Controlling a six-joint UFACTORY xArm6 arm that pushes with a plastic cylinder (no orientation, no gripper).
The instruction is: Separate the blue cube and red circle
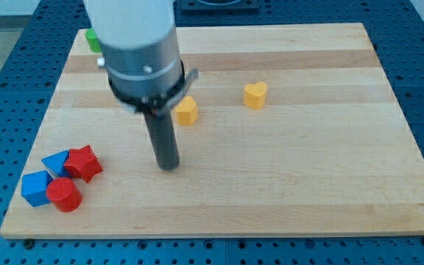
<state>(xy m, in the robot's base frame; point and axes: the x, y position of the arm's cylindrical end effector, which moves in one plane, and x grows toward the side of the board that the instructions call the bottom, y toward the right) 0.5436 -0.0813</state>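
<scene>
Camera view: no pincer fitted; my tip (pixel 168 166) well right of touching blue cube (pixel 35 187) and red circle (pixel 65 194). Risk: push drags adjacent red star (pixel 84 163), blue triangle (pixel 56 161); cube near bench (pixel 308 206) edge.

The arm (pixel 135 44) runs off the view's top and hides most of a green block (pixel 93 39), shape unclear

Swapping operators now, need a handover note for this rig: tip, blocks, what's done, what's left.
My tip rests on bare board, to the view's right of the cluster, touching no block.
Blue cube and red circle sit pressed together at the view's bottom left, with a blue triangle and a red star just above them.
Done: nothing, the pair is not yet separated.
Left: bring my tip between cube and circle, then push one away.
</scene>
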